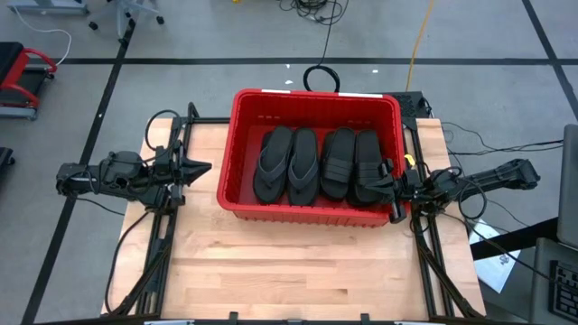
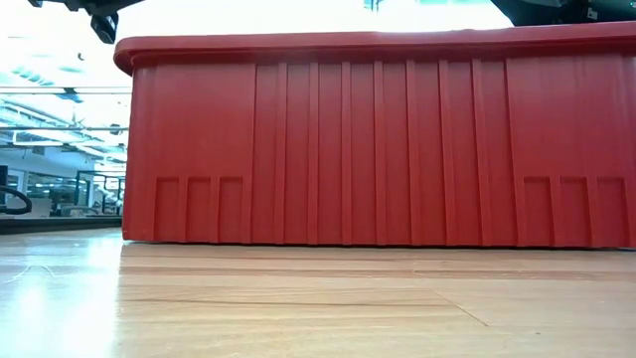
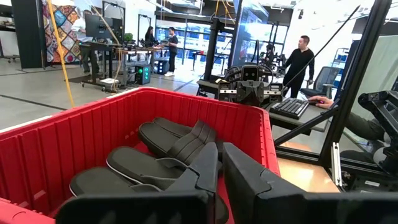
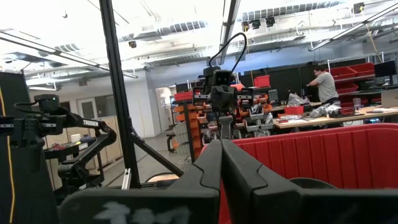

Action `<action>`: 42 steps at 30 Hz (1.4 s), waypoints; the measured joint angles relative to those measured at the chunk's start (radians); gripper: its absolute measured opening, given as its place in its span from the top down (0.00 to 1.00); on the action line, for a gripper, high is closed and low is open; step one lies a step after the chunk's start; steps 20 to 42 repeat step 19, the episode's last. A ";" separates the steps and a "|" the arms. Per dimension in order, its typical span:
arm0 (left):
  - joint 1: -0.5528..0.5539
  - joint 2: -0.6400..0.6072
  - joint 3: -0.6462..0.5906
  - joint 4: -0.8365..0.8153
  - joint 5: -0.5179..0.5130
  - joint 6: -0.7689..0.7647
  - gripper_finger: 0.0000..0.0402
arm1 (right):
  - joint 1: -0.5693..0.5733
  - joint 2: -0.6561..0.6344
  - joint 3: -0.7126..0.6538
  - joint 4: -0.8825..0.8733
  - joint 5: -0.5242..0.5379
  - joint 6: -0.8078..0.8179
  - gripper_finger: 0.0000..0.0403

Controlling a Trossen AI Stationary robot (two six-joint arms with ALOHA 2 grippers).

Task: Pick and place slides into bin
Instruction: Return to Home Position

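The red bin stands at the table's far middle. On its floor lie two pairs of slides side by side: a dark thong pair toward the left and a black banded pair toward the right, also in the left wrist view. My left gripper is shut and level, just left of the bin's left wall, with nothing in it. My right gripper is shut above the bin's right rim, tipped slightly up, with nothing between its fingers.
The bin's near wall fills the low view. Bare wooden tabletop lies between the bin and the near edge. Black frame rails run along both sides of the table. People and workbenches show in the room beyond.
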 joint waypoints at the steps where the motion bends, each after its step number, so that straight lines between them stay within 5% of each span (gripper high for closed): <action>1: 0.000 0.000 0.000 0.000 0.000 0.000 0.95 | 0.000 0.000 0.000 0.000 0.000 0.000 1.00; 42: 0.000 0.000 0.000 0.000 0.000 0.000 0.93 | 0.000 0.000 0.000 0.000 0.000 0.000 1.00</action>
